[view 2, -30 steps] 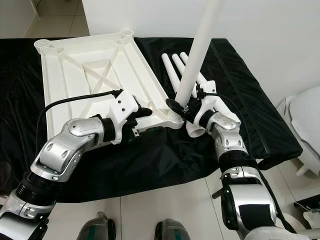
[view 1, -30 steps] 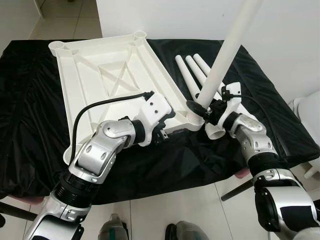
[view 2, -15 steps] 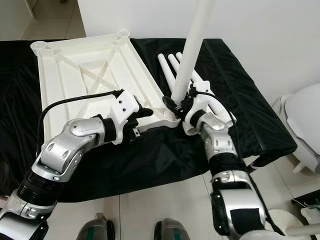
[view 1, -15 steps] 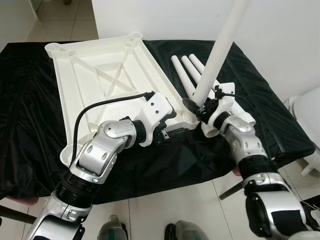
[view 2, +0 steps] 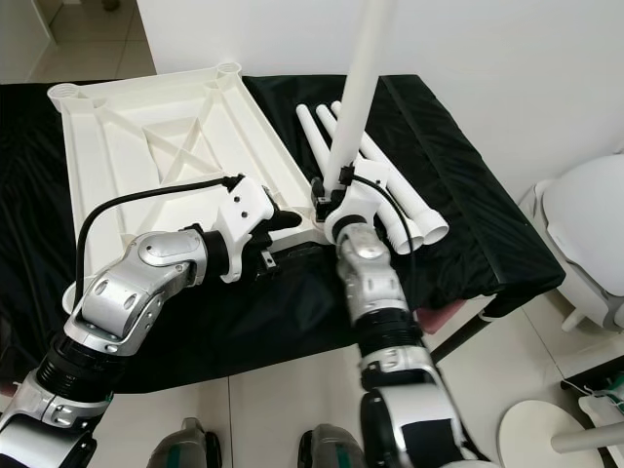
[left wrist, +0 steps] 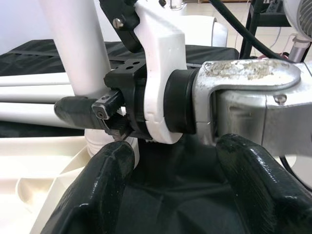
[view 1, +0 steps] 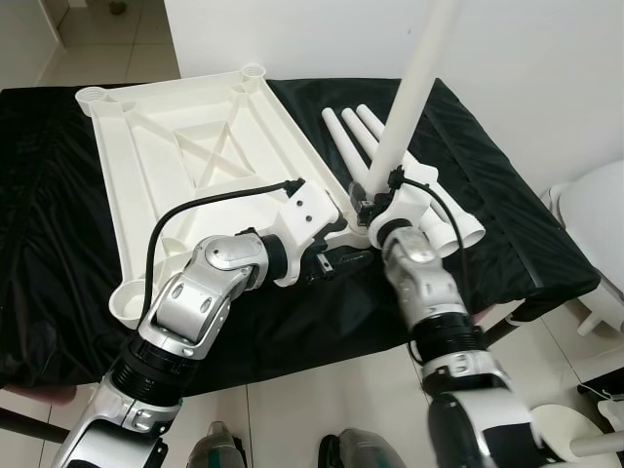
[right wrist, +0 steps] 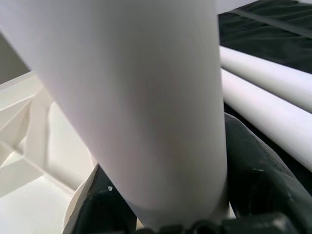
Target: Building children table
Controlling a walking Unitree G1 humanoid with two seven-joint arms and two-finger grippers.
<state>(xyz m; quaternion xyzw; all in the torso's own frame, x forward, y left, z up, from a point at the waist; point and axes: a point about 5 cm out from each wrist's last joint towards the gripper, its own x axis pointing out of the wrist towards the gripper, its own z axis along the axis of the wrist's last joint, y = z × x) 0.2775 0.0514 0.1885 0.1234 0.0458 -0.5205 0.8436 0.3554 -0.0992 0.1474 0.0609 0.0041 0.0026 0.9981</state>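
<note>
Leg (view 1: 414, 93), white tube, stands nearly upright w/ its foot at the near-right corner socket (left wrist: 100, 141) of the upturned tabletop (view 1: 185, 156). Right gripper (view 1: 375, 200) pinches it low down, fingers (right wrist: 253, 170) tight on both sides. Left gripper (view 1: 336, 258) hovers just beside that corner, fingers (left wrist: 105, 185) spread, holding nothing. Three spare legs (view 1: 356, 136) lie on the black-draped bench (view 1: 507, 195). Step looks like seating leg no. 1; next probably push straight down, maybe twist.

You're looking at two silver, segmented metal arms with black ribbed joints and white plastic wrist housings (view 1: 304, 216). A black cable (view 1: 200, 205) loops over each forearm, and the glossy black fingers (left wrist: 105, 178) look rounded and thick.
</note>
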